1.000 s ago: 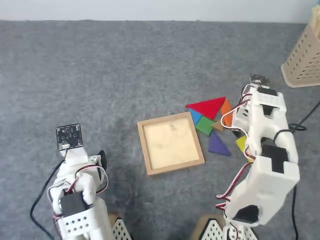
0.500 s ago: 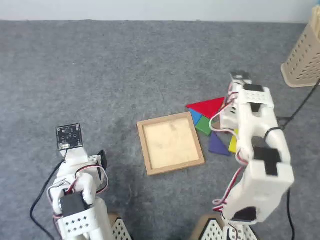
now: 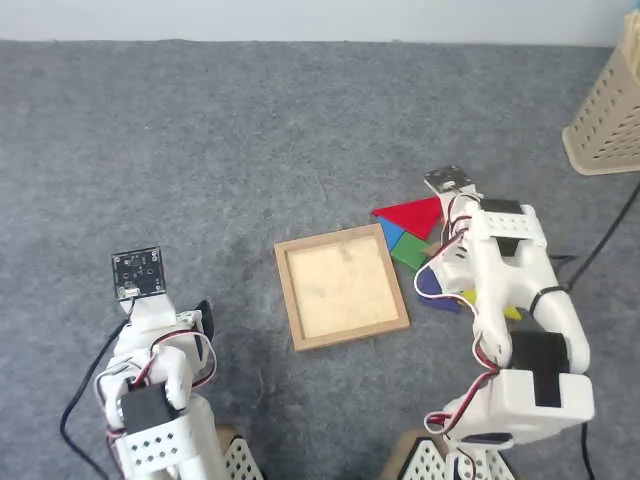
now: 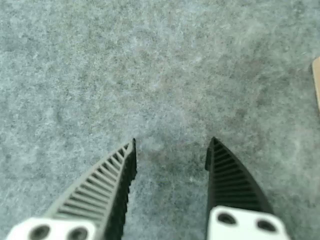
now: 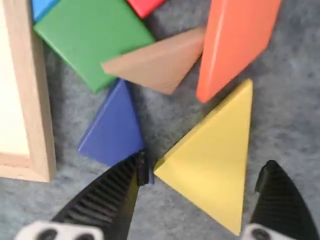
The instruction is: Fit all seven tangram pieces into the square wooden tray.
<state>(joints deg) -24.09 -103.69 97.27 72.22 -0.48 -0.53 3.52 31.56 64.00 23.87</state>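
Right gripper [image 5: 206,167] points down, spread astride the yellow triangle [image 5: 220,150]; left gripper [image 4: 172,144] spread above carpet [image 4: 160,60]

Beneath me: grey carpeted table [image 3: 250,150] is spreading wide | wooden tray [image 3: 286,295] is lying near its middle | red triangle [image 3: 412,214], green piece [image 5: 90,35], blue triangle [image 5: 115,130], tan triangle [image 5: 160,65], orange piece [image 5: 235,40] and yellow triangle [image 5: 212,170] are lying clustered just beside the tray | cream basket [image 3: 608,110] is standing at the far corner
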